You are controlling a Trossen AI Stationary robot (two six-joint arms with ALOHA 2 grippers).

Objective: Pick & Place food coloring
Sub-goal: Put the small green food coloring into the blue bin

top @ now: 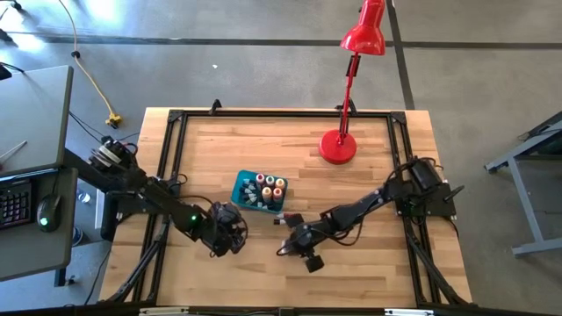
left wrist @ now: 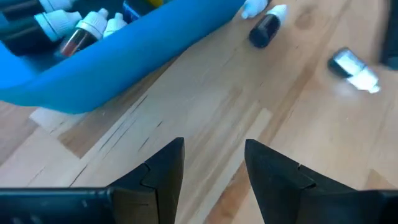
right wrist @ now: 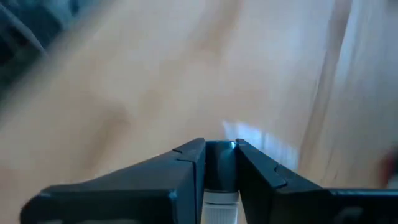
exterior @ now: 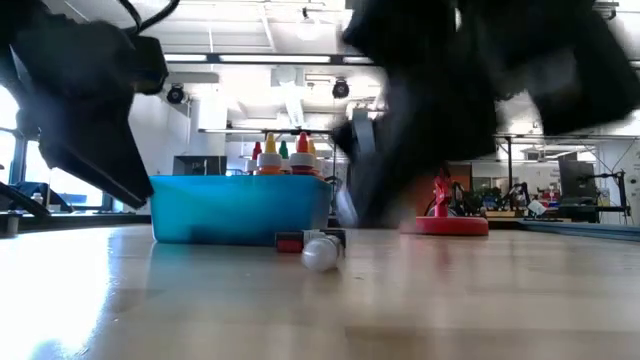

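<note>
The pale wooden plank tabletop (top: 369, 263) carries a teal-blue rectangular plastic tub (top: 243, 187), a red desk lamp's round base (top: 338, 147), and a dark dropper bottle (exterior: 308, 243) lying beside the tub.

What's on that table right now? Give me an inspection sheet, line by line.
Surface: wooden table, no spills seen.
Job's things: food coloring bottles in blue tub; loose bottle lying beside the tub.
Clutter: red lamp on the table.
Grippers: left gripper open, empty, near the tub; right gripper shut on held bottle.
Cables: yellow cable on the floor.
Surroundings: side desk with keyboard.
</note>
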